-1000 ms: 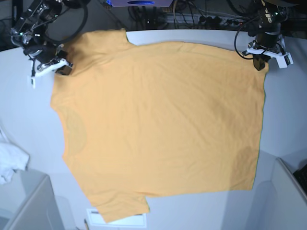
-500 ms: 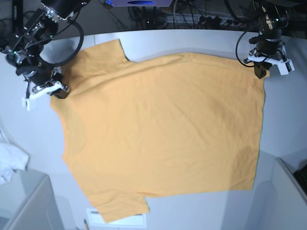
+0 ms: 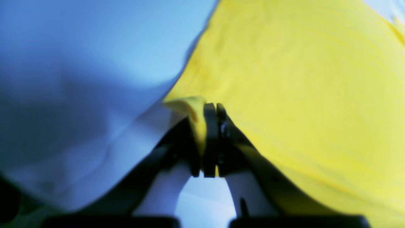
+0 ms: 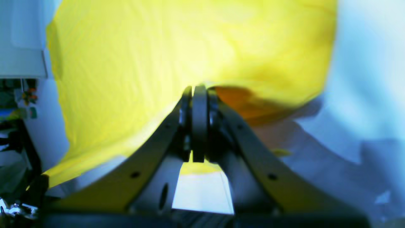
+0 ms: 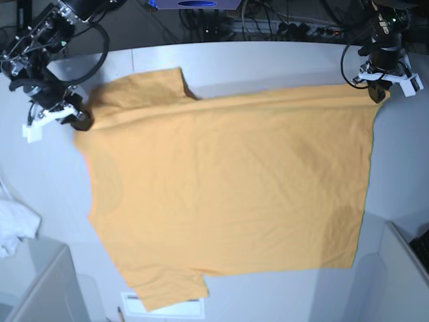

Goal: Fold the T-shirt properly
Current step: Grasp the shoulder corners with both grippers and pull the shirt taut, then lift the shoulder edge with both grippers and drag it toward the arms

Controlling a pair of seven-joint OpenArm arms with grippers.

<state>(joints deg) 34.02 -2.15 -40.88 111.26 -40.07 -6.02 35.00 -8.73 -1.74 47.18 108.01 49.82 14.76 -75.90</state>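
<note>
The orange-yellow T-shirt [image 5: 228, 194] lies spread flat on the white table [image 5: 40, 174], plain side up, no lettering showing. My left gripper [image 5: 379, 95] is shut on the shirt's far right corner; in the left wrist view [image 3: 211, 109] the cloth [image 3: 300, 95] is pinched between the black fingers. My right gripper [image 5: 79, 121] is shut on the far left edge by the sleeve; it also shows in the right wrist view [image 4: 196, 90], with cloth [image 4: 158, 53] stretching away. The far edge is pulled taut between both grippers and lifted a little.
A small white cloth [image 5: 15, 227] lies at the table's left edge. Grey bins stand at the near left [image 5: 40, 285] and near right [image 5: 402, 275]. A white paper label [image 5: 191, 309] pokes out under the shirt's near sleeve. Cables [image 5: 281, 27] run behind the table.
Both grippers have pulled the shirt's far edge outward: the right gripper moved left, the left gripper moved right and back. The far edge now runs straighter with a long ridge.
</note>
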